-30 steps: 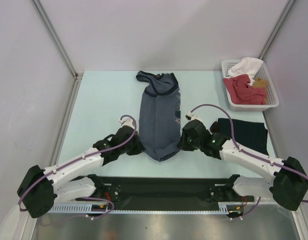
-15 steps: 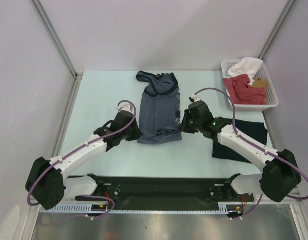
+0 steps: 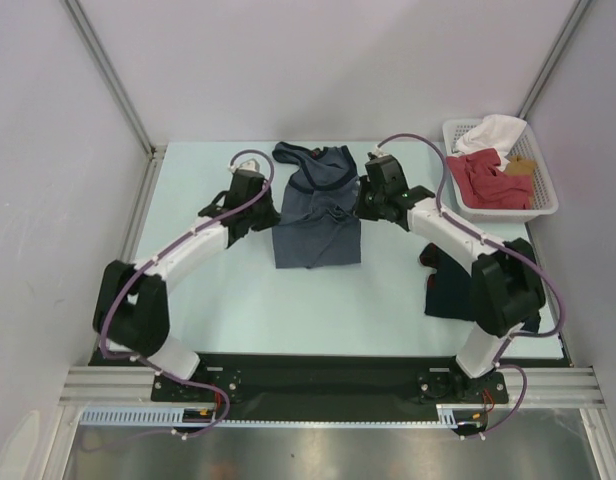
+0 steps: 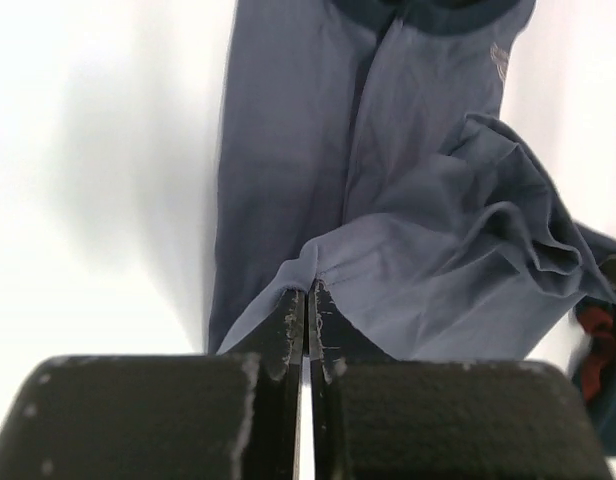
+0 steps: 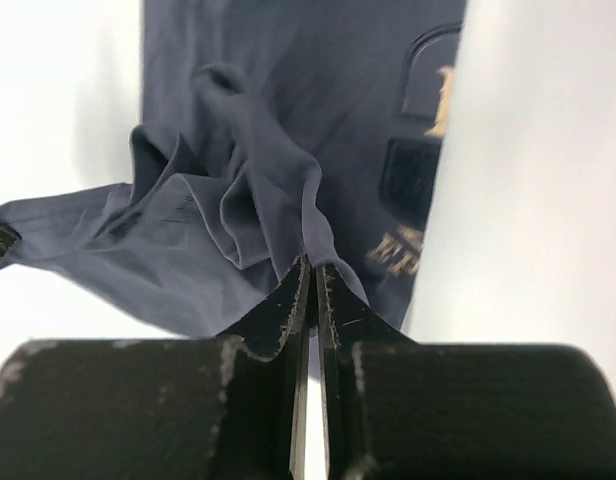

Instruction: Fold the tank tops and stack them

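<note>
The slate-blue tank top (image 3: 316, 235) lies mid-table, its lower half doubled back over the upper half. My left gripper (image 3: 269, 212) is shut on the left corner of the raised hem (image 4: 318, 262), with cloth pinched between the fingertips (image 4: 309, 290). On the other side my right gripper (image 3: 361, 208) is shut on the right corner (image 5: 312, 262), next to the printed lettering (image 5: 396, 246). The loose cloth (image 5: 213, 235) bunches between the two grips. The dark navy tank top (image 3: 450, 288) lies folded at the right, partly hidden behind my right arm.
A white basket (image 3: 549, 203) at the back right holds a red garment (image 3: 488, 180) and a white garment (image 3: 494, 131). Grey walls with metal posts close in the table on the left, back and right.
Both grippers have carried the slate-blue top's lower hem from the near side up toward its neckline, folding it roughly in half. The arms have stretched far out over the table.
</note>
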Tool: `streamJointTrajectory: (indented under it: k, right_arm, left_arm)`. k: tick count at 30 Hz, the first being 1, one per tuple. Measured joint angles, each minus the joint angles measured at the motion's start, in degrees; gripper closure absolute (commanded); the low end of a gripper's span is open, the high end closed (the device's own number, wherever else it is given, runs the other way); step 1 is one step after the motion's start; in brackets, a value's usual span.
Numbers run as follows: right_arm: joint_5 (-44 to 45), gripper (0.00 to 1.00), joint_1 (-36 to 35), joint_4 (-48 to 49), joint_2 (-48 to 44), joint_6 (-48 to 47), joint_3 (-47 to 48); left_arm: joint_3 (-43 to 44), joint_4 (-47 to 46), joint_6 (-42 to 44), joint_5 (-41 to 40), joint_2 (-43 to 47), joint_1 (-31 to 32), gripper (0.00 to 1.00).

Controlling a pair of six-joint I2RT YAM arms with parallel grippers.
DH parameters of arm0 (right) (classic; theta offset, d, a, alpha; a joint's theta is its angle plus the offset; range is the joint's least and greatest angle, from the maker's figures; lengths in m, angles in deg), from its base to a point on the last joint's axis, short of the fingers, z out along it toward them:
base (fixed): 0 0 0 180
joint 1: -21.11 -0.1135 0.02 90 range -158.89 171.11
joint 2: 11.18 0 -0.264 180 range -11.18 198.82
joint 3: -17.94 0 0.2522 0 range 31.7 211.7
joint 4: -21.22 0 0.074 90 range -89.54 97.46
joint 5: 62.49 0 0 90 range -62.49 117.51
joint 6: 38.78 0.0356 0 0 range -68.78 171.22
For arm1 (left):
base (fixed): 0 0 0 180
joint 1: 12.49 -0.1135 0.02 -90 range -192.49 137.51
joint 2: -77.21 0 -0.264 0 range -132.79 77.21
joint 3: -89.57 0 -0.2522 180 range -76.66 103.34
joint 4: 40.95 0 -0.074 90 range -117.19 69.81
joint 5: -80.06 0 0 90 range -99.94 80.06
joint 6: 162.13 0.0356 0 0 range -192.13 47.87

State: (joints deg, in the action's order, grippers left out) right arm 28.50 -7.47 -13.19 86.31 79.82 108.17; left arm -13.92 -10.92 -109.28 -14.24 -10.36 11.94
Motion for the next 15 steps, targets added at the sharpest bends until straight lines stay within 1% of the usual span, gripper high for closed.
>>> streamJointTrajectory:
  k: [3, 7, 10, 15]
  right_arm:
    - [-0.2, 0.92, 1.6, 0.0, 4.0, -0.3, 2.7]
    - [-0.4, 0.92, 3.3, -0.2, 8.1, -0.5, 6.1]
    - [-1.4, 0.92, 4.2, -0.2, 10.4, -0.9, 8.4]
    - [-2.9, 0.92, 5.4, 0.0, 12.9, -1.7, 10.8]
  left_arm:
    - [5.1, -0.9, 0.8, 0.8, -6.3, -0.7, 1.00]
    - [9.4, -1.3, 1.7, 2.2, -11.9, -1.0, 1.00]
    - [11.6, -1.3, 2.2, 3.0, -14.6, -1.7, 1.00]
    - [12.8, -1.5, 2.8, 4.6, -16.7, -3.6, 1.00]
